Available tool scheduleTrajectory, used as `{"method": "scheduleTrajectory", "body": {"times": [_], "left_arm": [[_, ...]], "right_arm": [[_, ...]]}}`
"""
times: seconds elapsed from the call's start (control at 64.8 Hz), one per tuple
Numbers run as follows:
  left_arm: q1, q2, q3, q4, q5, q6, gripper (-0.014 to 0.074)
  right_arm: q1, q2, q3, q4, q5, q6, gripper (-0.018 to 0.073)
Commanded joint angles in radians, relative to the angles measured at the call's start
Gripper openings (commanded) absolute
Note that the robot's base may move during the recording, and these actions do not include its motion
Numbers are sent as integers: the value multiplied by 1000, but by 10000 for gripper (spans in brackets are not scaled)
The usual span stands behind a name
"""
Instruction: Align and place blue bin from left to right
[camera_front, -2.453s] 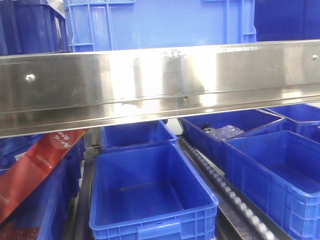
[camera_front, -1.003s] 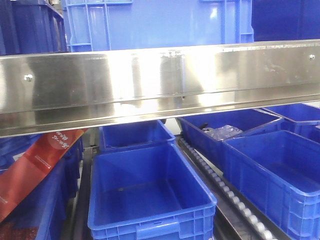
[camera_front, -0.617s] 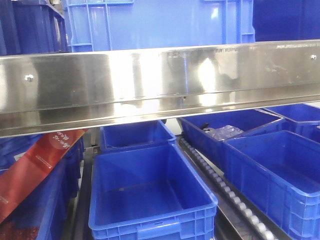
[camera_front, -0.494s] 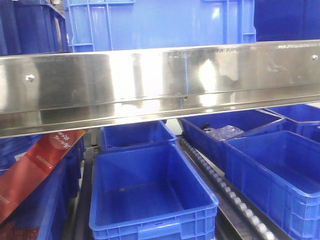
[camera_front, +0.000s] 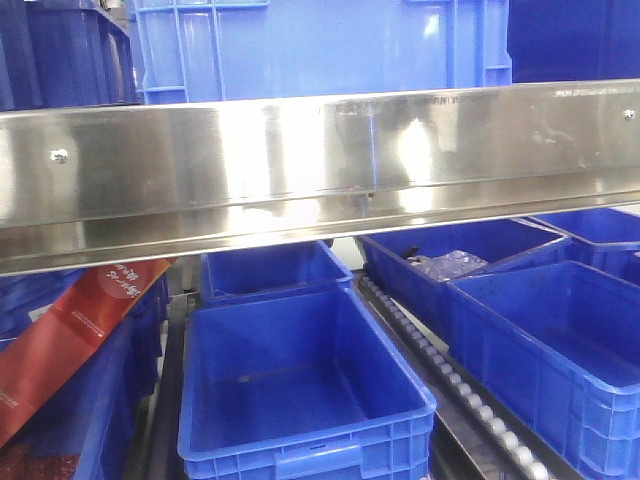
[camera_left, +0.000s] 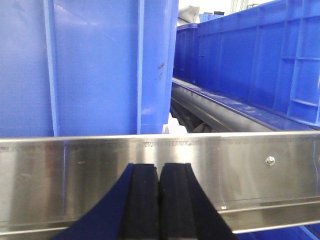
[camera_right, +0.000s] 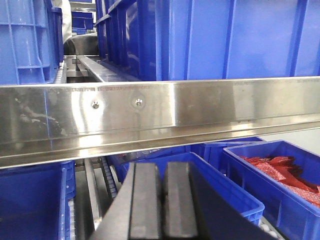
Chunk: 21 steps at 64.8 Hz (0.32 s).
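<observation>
- The blue bin (camera_front: 310, 45) sits top centre, on the shelf behind the steel rail (camera_front: 320, 170).
- Left hand (camera_left: 159, 200) and right hand (camera_right: 162, 200) are closed, empty.
- Advice: push its wall squarely, above the rail.

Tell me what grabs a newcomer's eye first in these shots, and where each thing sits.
A wide shiny steel shelf rail runs across the middle of the front view, with the large light blue bin standing on the shelf above it. Below, an empty deep-blue bin sits front and centre beside a roller track. In each wrist view a shut gripper, left and right, faces that rail.
</observation>
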Motion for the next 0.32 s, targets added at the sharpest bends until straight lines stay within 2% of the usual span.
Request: {"method": "scheduleTrajectory", "body": {"times": [0.0, 0.309], "left_arm": [[5, -3, -3, -4, -16, 1, -111], [5, -3, -3, -4, -16, 1, -111]], "right_arm": [[-2, -4, 0, 1, -19, -11, -70], [-2, -4, 0, 1, -19, -11, -70]]}}
